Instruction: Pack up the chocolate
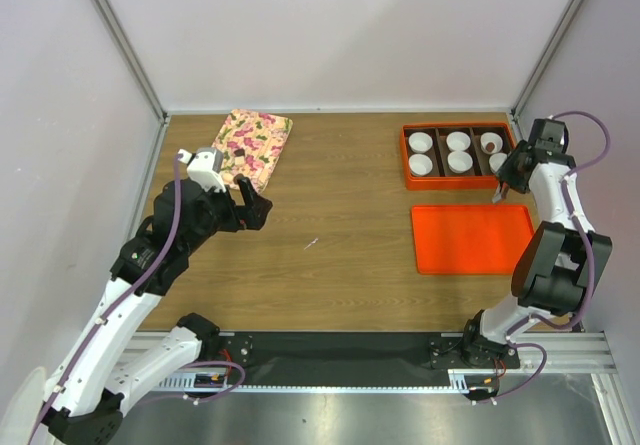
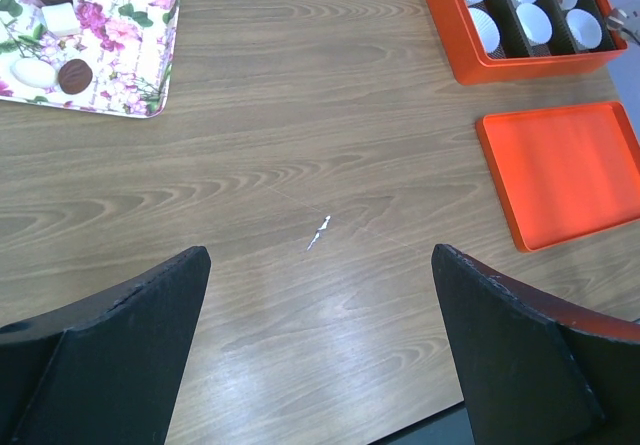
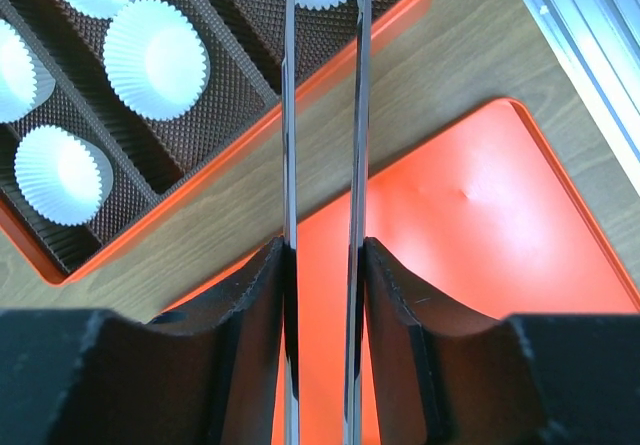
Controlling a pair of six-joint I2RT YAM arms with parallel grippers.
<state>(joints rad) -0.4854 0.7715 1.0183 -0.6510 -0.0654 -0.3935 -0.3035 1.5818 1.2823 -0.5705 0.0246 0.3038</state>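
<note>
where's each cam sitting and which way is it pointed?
Top external: above, behind bases, looking down on table; both arms show.
Left wrist: low, facing across to floral tray, orange box; open left gripper shows.
Right wrist: steeply down over orange box, lid; right gripper clamping metal tongs.
Shared: wrist views both show box and lid.

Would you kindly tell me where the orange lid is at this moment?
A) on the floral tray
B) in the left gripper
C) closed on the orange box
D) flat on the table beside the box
D: the orange lid lies flat on the table, just apart from the open orange box, on its near side.
</note>
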